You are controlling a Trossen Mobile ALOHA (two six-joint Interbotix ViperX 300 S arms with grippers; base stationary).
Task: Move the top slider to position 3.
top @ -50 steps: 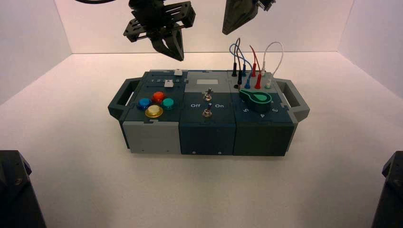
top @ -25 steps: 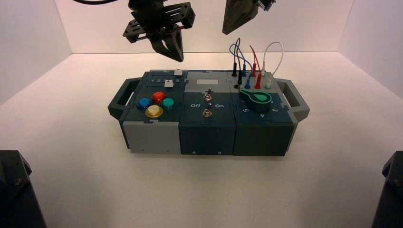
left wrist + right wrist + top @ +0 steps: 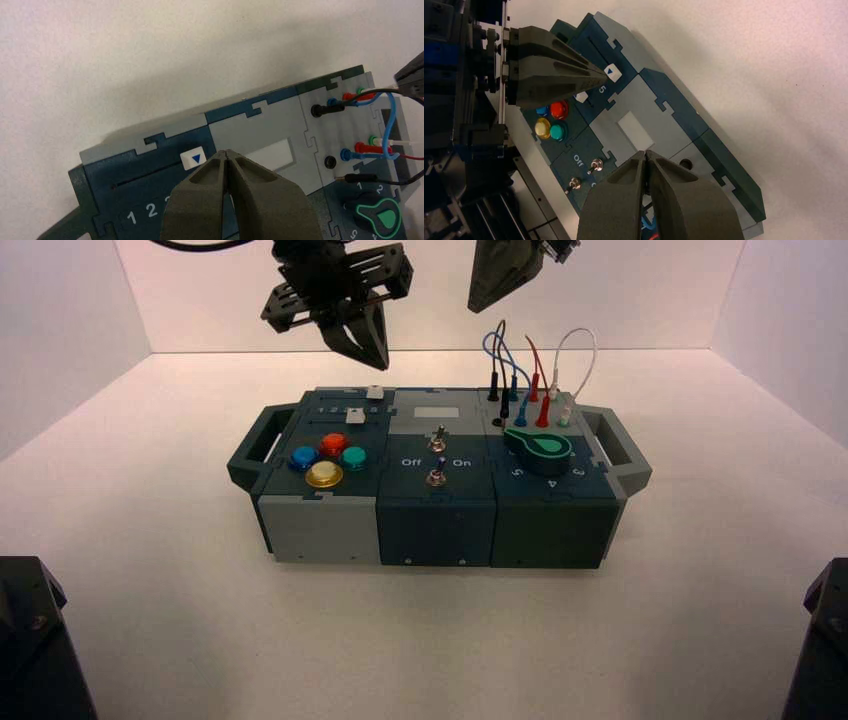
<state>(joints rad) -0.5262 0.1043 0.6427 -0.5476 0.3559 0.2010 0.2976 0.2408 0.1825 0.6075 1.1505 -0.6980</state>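
High view: we should ease our clenched left gripper (image 3: 386, 367), one o'clock of the top slider (image 3: 375, 392), gently toward nine; clenched right gripper (image 3: 474, 310) idles at two

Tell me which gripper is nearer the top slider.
Left. The left gripper hovers just beyond the top slider; the right gripper hangs farther off, beyond the box's middle.

Wht sldr knob (image 3: 193, 158), blue triangle (image 3: 196, 158)

On the box, buttons (image 3: 324, 474) lie left, switches (image 3: 437, 445) between, and the knob (image 3: 546, 453) right, before the wires (image 3: 545, 397).
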